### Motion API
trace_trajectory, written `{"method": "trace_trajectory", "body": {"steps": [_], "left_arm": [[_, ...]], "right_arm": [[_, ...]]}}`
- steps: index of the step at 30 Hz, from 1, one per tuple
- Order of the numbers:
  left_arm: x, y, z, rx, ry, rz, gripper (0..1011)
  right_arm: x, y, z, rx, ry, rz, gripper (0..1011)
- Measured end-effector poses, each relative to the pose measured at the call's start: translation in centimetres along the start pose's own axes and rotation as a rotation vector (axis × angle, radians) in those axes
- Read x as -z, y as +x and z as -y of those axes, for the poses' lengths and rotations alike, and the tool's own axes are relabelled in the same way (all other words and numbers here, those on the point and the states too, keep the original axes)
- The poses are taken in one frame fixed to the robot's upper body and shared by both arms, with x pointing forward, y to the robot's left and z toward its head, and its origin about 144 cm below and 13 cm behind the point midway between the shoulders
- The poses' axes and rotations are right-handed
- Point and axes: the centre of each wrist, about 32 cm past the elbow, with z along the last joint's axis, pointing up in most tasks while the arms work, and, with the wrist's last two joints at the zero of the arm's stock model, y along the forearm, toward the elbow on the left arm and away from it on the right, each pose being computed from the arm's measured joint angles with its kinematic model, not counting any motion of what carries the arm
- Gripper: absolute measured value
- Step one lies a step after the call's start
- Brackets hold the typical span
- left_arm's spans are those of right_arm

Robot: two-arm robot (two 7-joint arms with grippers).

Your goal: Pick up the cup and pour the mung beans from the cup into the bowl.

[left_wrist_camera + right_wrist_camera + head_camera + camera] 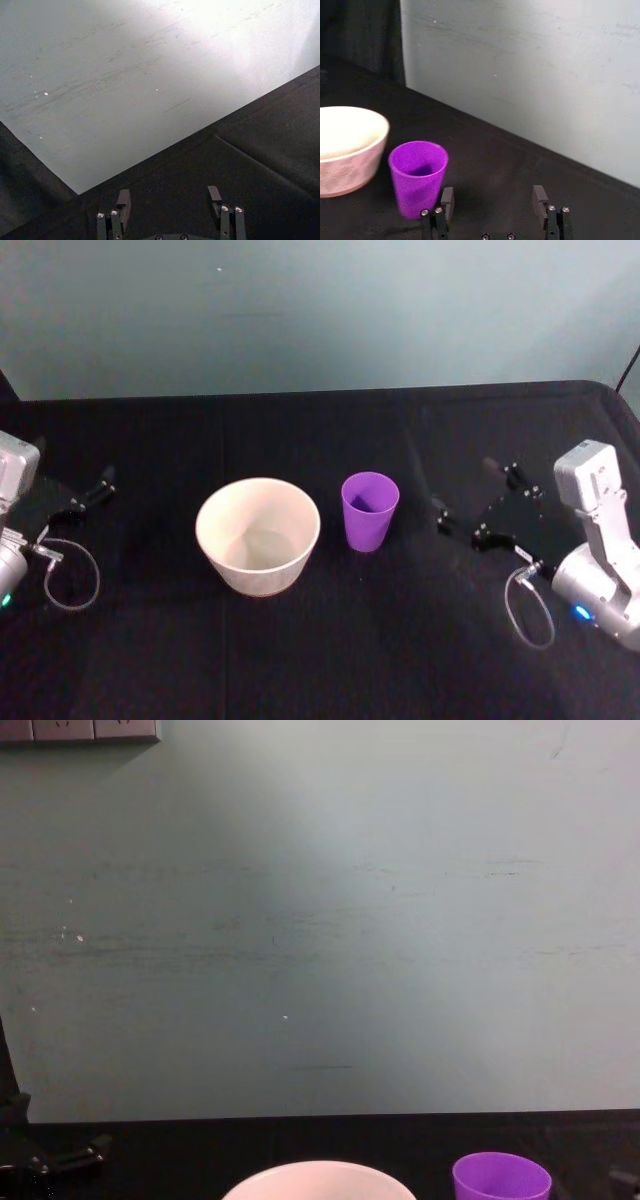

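the task is judged to be at its very start, with the reach for the cup not yet made. the purple cup [369,510] is seen upright on the black table [330,660], just beside the whitish bowl [258,480] on its right, apart from it. the right gripper [465,485] is held low near the cup's right side, fingers spread wide, nothing gripped. the left gripper [169,197] is parked at the table's left, likewise spread and empty. next, the right fingers must be brought around the cup's wall and closed, so it can be lifted level. whether beans lie inside cannot be told.
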Motion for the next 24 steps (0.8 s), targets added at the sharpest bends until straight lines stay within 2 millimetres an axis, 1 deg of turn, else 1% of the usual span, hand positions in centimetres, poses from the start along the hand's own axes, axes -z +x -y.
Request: {"method": "trace_trajectory", "body": {"steps": [3,9,13,17,24], "left_arm": [[0.0,0.0,0.0,0.000,0.000,0.000,1000],[0.0,0.0,0.0,0.000,0.000,0.000,1000],[0.0,0.0,0.0,0.000,0.000,0.000,1000],[0.0,0.0,0.0,0.000,0.000,0.000,1000],[0.0,0.0,0.0,0.000,0.000,0.000,1000]], "right_arm": [[0.2,-0.2,0.4,-0.030,-0.008,-0.034,1000],[0.4,-0.4,0.6,-0.098,-0.009,-0.089,1002],[0.6,-0.4,0.2,-0.156,-0.005,-0.125,1002],[0.8,-0.7,-0.7,-0.216,-0.003,-0.156,1002],[1.2,-0.9,-2.1,-0.242,-0.008,-0.161,1002]]}}
